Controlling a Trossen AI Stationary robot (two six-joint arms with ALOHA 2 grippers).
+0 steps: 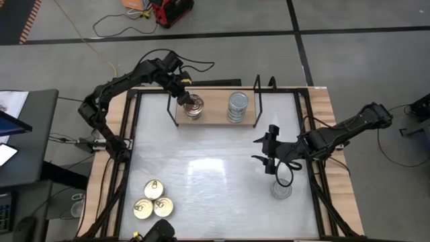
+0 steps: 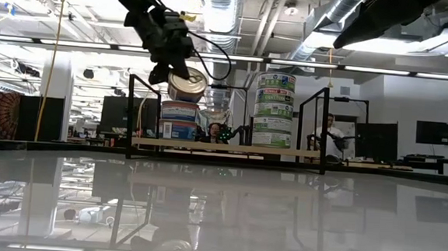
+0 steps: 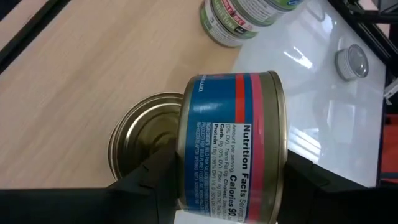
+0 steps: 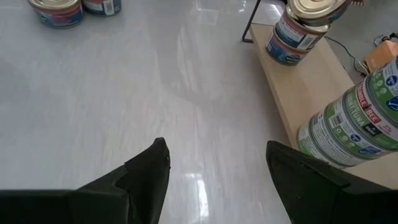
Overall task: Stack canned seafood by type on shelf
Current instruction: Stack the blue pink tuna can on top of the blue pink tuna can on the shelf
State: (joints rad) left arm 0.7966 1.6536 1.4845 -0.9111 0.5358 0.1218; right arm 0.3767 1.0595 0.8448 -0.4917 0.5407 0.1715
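One blue tin (image 3: pixel 233 146) clamped in left pincer (image 3: pixel 230 186), seemingly above stack (image 2: pixel 179 120).

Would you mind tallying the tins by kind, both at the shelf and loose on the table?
Blue-and-red tins at the shelf: 3 (two stacked, one in the left gripper)
Green-label tins stacked on the shelf: 4
Gold-lidded tins on the table: 3
Silver-lidded tin on the table: 1
Total: 11

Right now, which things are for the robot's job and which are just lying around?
For the job: blue tin in the left gripper, blue stack, green stack, shelf, three gold-lidded tins, silver tin.

Just lying around: red box, floor cables.
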